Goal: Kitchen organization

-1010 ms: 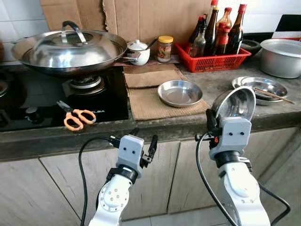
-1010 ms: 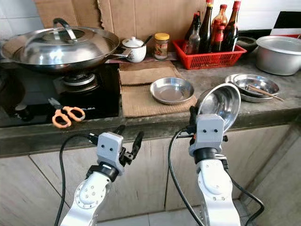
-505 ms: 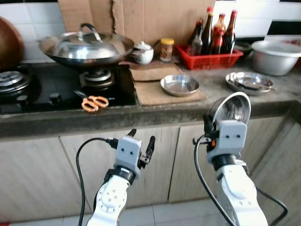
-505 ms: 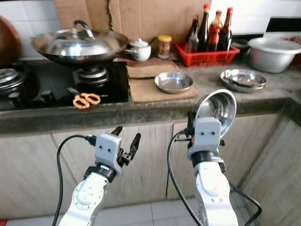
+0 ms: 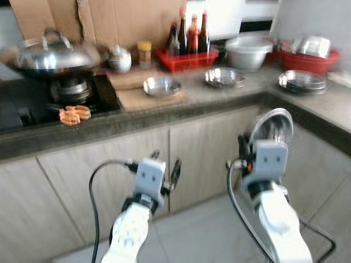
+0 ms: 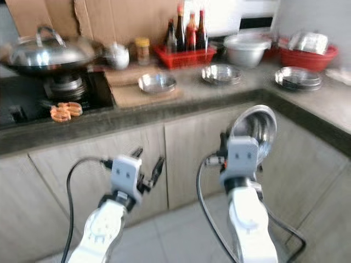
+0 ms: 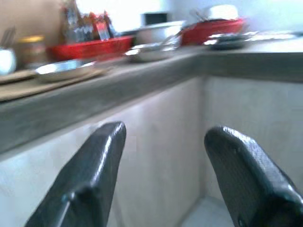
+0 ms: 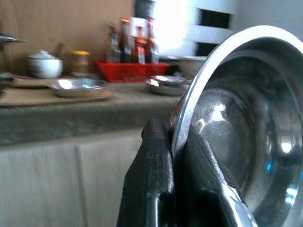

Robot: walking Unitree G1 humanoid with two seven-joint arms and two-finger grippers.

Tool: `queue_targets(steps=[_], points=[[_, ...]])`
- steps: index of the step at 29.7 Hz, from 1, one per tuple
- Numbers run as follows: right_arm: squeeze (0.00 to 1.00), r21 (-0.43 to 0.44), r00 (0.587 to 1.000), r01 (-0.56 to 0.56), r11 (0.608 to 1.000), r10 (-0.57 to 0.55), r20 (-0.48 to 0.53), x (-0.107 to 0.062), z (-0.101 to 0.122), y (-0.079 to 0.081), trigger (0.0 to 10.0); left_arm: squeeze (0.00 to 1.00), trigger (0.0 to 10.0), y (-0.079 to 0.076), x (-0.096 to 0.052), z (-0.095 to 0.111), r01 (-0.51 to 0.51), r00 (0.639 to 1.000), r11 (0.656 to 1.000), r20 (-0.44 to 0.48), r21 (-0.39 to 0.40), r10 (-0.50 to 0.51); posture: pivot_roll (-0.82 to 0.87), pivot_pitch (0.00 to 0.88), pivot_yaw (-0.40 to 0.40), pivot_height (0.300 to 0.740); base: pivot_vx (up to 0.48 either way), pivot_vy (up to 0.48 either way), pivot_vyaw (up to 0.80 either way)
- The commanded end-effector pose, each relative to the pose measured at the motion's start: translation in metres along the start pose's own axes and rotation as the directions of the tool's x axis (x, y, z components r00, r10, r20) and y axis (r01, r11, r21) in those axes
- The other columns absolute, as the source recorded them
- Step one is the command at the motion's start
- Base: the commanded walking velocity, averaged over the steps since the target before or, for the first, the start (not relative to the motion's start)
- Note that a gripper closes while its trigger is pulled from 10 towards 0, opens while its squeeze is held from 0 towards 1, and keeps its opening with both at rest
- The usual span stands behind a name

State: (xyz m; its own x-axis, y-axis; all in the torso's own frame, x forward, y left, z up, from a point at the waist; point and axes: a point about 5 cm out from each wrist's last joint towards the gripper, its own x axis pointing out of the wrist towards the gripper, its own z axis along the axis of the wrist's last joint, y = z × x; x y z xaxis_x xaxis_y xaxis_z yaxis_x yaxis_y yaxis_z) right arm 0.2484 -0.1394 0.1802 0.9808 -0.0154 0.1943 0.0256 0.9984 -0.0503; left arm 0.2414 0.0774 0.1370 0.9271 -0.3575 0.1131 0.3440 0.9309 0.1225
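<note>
My right gripper (image 5: 243, 147) is shut on the rim of a shiny steel dish (image 5: 272, 125) and holds it upright in front of the cabinet doors, below the counter edge. In the right wrist view the two black fingers (image 8: 150, 161) pinch the dish's rim (image 8: 246, 142). My left gripper (image 5: 166, 161) hangs open and empty at the same height, its fingers (image 7: 97, 161) wide apart. On the counter lie a steel plate (image 5: 161, 86) on a cardboard mat, a stack of steel dishes (image 5: 225, 77) and another stack (image 5: 302, 81) on the right-hand counter.
The counter (image 5: 219, 101) bends into a corner at the right. At the back stand a lidded wok (image 5: 52, 55), a red basket of bottles (image 5: 186, 55), a big metal pot (image 5: 249, 52) and a red basin (image 5: 307, 52). Orange scissors (image 5: 74, 113) lie on the hob. Tiled floor lies below.
The camera has backed away from the counter and swung right, so the corner and right-hand counter have come into view. Both grippers keep their pose, the right still holding the dish.
</note>
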Motion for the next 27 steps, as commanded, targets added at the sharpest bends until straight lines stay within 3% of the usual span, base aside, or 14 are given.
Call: queue_targets(steps=[1, 27], points=[[0.00, -0.003, 1.000, 0.007, 1.000, -0.007, 0.014, 0.0007, 0.0040, 0.0009, 10.0, 0.00, 10.0, 0.0029, 0.0018, 0.0027, -0.001, 1.000, 1.000, 0.013, 0.010, 0.000, 0.09, 0.000, -0.023, 0.740, 0.000, 0.000, -0.80], [0.00, -0.021, 0.999, 0.034, 0.999, -0.034, 0.010, 0.0026, 0.0052, -0.0001, 10.0, 0.00, 10.0, 0.0013, 0.0053, 0.0034, 0.010, 1.000, 1.000, 0.012, 0.011, -0.010, 0.09, 0.000, -0.020, 0.740, 0.000, 0.000, -0.80]])
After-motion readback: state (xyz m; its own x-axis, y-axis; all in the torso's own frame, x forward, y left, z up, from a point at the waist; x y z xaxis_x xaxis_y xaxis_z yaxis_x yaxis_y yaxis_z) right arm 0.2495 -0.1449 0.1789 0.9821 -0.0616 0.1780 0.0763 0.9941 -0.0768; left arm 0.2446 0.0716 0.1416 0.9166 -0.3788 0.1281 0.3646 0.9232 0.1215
